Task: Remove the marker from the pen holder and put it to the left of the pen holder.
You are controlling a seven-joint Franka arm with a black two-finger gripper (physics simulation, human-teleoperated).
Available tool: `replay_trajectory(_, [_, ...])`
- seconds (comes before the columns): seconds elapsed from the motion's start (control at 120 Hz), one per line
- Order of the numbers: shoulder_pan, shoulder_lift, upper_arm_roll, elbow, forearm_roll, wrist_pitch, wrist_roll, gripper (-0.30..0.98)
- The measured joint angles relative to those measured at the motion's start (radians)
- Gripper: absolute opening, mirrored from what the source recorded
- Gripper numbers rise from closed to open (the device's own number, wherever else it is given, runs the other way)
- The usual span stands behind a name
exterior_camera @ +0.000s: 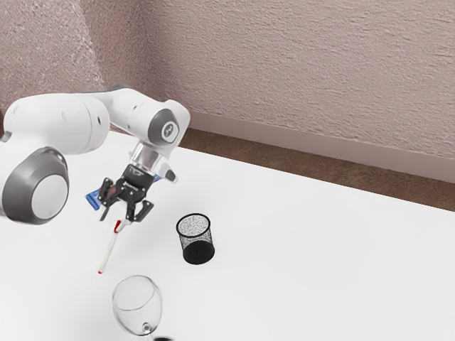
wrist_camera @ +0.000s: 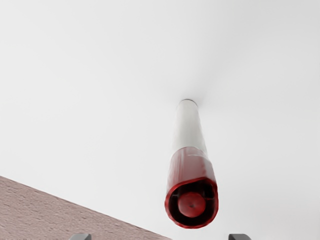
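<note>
Glass shaped the wineglass (exterior_camera: 137,307), nearest on the white bench (exterior_camera: 320,277). Beyond it, the white, red-capped marker (exterior_camera: 109,250) slanted, outside the black mesh pen holder (exterior_camera: 198,251), well apart toward the exterior view's left. Above the cap, the claw (exterior_camera: 121,215) was spread wide, gripping nothing. Behind it lay a partly hidden blue object (exterior_camera: 92,201), then the rough pinkish wall (exterior_camera: 306,71).

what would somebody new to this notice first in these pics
Probably the big white arm reaching in from the exterior view's left, its jaws spread open. Next, likely the marker slanting below them, its bright red cap facing the wrist camera. After that, the black mesh pen holder, toward the exterior view's right from the marker, and the clear wine glass near that view's lower edge.
</note>
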State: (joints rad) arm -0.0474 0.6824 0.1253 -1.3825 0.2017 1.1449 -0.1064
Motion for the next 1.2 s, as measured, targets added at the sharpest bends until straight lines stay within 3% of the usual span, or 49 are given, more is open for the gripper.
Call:
replay_trajectory(0.2, [0.003, -0.005, 0.006, 0.002, -0.005, -0.002, -0.008, 0.54])
replay_trajectory(0.483, [0.003, -0.031, 0.005, 0.017, -0.011, -0.004, -0.016, 0.65])
replay_trajectory(0.567, [0.001, -0.155, -0.026, 0.037, -0.025, 0.013, -0.012, 0.66])
replay_trajectory(0.65, [-0.001, -0.316, -0.124, -0.001, -0.04, 0.071, -0.002, 0.67])
replay_trajectory(0.717, [-0.003, -0.506, -0.149, -0.176, -0.062, 0.168, 0.009, 0.67])
replay_trajectory(0.783, [-0.041, -0.587, -0.135, -0.247, -0.078, 0.251, 0.02, 0.68])
replay_trajectory(0.908, [-0.105, -0.637, -0.087, -0.255, -0.108, 0.361, 0.039, 0.68])
replay_trajectory(1.2, [-0.087, -0.63, -0.078, -0.203, -0.139, 0.461, 0.066, 0.68])
